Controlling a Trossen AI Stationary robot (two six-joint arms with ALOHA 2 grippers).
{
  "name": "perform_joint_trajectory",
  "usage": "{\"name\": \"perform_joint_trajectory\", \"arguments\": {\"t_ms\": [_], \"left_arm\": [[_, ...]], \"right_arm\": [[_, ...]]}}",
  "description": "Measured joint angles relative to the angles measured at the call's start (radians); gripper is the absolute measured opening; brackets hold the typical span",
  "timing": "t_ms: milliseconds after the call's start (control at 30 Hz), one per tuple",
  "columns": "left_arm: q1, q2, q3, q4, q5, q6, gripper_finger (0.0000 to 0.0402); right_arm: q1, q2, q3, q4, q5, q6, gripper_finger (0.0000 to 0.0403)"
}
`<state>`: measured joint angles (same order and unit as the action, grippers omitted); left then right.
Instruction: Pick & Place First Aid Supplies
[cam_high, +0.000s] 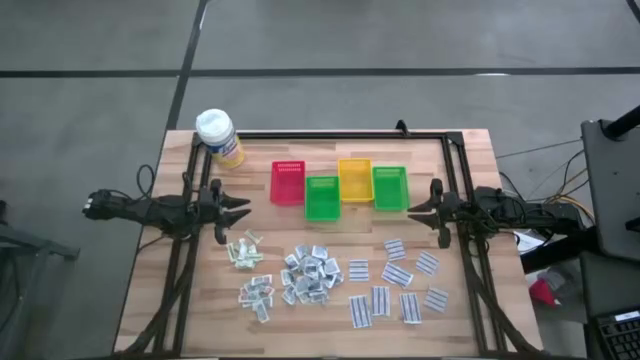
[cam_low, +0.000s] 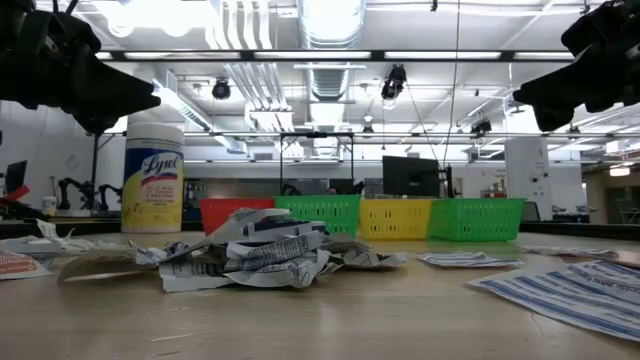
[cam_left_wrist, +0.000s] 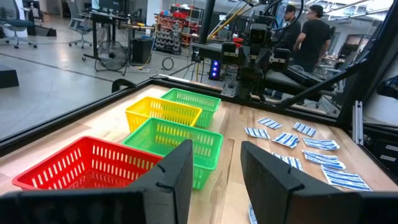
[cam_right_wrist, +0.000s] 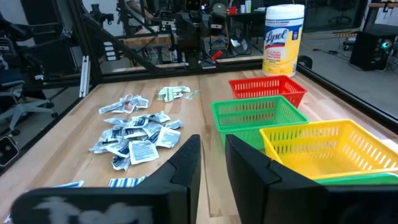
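First aid packets lie in groups on the wooden bench (cam_high: 470, 160), both pincers empty above it.

Pale greenish sachets (cam_high: 243, 249) lie nearest the left arm, silvery crinkly wrappers (cam_high: 310, 275) in the middle, white blue-striped strips (cam_high: 400, 285) toward the right arm. Behind them stand a red plastic basket (cam_high: 287, 182), two green baskets (cam_high: 322, 197) (cam_high: 389, 187) and a yellow one (cam_high: 354, 179), with a yellow wipes canister (cam_high: 219, 137) at the corner. The left pincer (cam_high: 243, 211) and right pincer (cam_high: 412, 209) hang at opposite bench sides, fingers parted, gripping nothing.
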<state>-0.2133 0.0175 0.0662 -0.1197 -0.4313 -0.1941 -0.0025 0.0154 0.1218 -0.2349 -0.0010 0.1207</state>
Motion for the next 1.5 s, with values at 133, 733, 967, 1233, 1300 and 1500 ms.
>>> {"name": "perform_joint_trajectory", "arguments": {"t_ms": [133, 733, 967, 1233, 1300, 1500], "left_arm": [[0.000, 0.000, 0.000, 0.000, 0.000, 0.000, 0.0131], [0.000, 0.000, 0.000, 0.000, 0.000, 0.000, 0.0131], [0.000, 0.000, 0.000, 0.000, 0.000, 0.000, 0.0131], [0.000, 0.000, 0.000, 0.000, 0.000, 0.000, 0.0131], [0.000, 0.000, 0.000, 0.000, 0.000, 0.000, 0.0131], [0.000, 0.000, 0.000, 0.000, 0.000, 0.000, 0.0131]], "right_arm": [[0.000, 0.000, 0.000, 0.000, 0.000, 0.001, 0.0081], [0.000, 0.000, 0.000, 0.000, 0.000, 0.000, 0.0068], [0.000, 0.000, 0.000, 0.000, 0.000, 0.002, 0.0079], [0.000, 0.000, 0.000, 0.001, 0.000, 0.068, 0.0084], [0.000, 0.000, 0.000, 0.001, 0.000, 0.102, 0.0081], [0.000, 0.000, 0.000, 0.001, 0.000, 0.108, 0.0071]]}}
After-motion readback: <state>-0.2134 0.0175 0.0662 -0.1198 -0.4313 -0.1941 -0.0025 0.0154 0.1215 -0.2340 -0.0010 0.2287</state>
